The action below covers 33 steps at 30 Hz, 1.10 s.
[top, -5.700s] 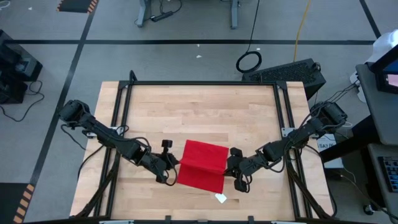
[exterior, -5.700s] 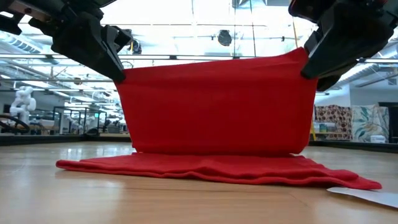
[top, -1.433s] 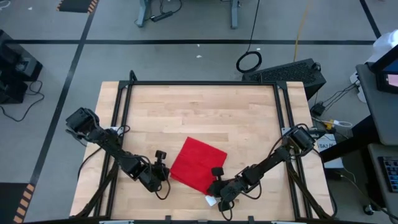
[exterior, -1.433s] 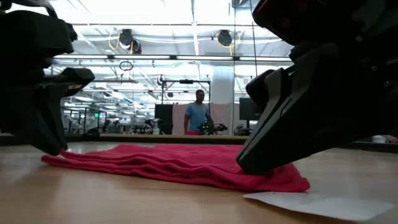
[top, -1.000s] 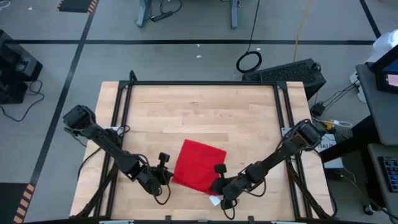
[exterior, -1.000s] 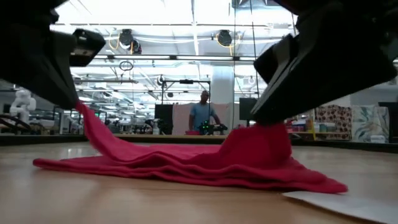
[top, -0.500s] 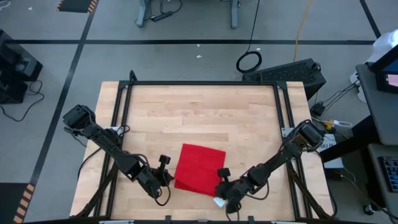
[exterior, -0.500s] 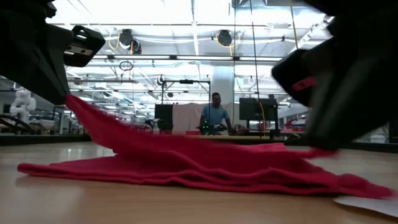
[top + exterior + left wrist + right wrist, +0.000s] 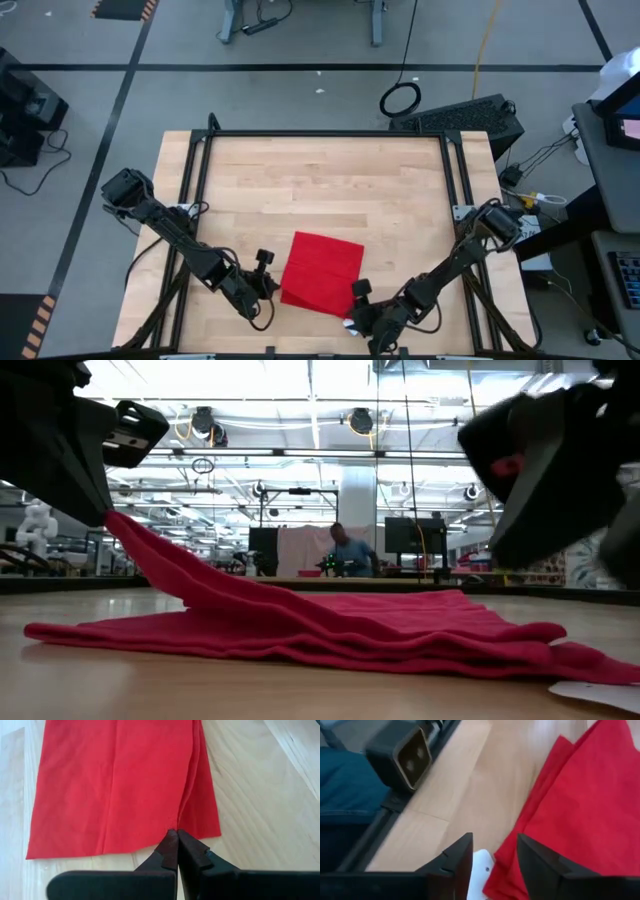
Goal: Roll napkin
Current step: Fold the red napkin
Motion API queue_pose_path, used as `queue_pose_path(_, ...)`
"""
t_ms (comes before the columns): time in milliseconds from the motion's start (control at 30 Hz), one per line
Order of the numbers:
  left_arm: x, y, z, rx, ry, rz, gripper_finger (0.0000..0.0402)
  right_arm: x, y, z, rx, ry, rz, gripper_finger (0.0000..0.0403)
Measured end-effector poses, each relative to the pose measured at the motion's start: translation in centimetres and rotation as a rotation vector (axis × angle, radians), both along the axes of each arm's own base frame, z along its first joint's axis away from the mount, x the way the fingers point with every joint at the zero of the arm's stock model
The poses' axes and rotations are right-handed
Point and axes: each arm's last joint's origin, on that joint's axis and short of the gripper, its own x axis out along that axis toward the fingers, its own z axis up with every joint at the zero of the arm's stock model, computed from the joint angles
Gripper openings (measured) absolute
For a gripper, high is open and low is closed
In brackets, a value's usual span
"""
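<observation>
The red napkin (image 9: 320, 272) lies folded on the wooden table near its near edge, with a white tag (image 9: 350, 322) flat on the wood by its near right corner. My left gripper (image 9: 272, 287) is shut on the napkin's left side and holds that part raised (image 9: 135, 540); the rest lies on the table (image 9: 330, 635). My right gripper (image 9: 492, 862) is open, just off the napkin's near right corner (image 9: 507, 865), and touches nothing. My left gripper pinches the napkin's edge (image 9: 173, 826) between its two fingers, close to the near left corner, where a fold line runs up to the fingertips. It comes slanting down from the table's left. That part is lifted and slopes down to the rest on the table.
A black frame rail (image 9: 330, 134) runs round the tabletop. The low camera's box (image 9: 400, 752) sits at the near edge beside my right gripper. Bare wood (image 9: 320, 190) lies beyond the napkin toward the far edge. A person (image 9: 345, 550) stands far off in the room.
My right gripper has opened, let go of the napkin's right corner and drawn back toward the table's near edge. That corner, lifted a second ago, has dropped and lies flat on the table. The left corner stays raised in my left gripper.
</observation>
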Motion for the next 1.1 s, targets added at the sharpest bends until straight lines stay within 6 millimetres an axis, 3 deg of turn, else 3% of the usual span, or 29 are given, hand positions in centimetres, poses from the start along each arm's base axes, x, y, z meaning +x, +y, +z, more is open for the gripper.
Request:
queue_pose_path(133, 0.0, 0.0, 0.0, -0.010, 0.002, 0.013, 0.0004, 0.1, 0.0, -1.2, -0.027, 0.010, -0.016, 0.0149)
queue_pose_path(400, 0.0, 0.0, 0.0, -0.009, 0.003, 0.013, 0.0004, 0.3, -0.2, -1.4, -0.054, -0.007, -0.041, 0.0124)
queue_pose_path(667, 0.0, 0.0, 0.0, -0.011, 0.004, 0.016, 0.0004, 0.6, -0.3, -2.7, -0.068, 0.010, -0.050, 0.0115)
queue_pose_path(1100, 0.0, 0.0, 0.0, -0.009, 0.004, 0.014, 0.0004, 0.6, -0.3, -2.6, -0.066, 0.013, -0.047, 0.0015)
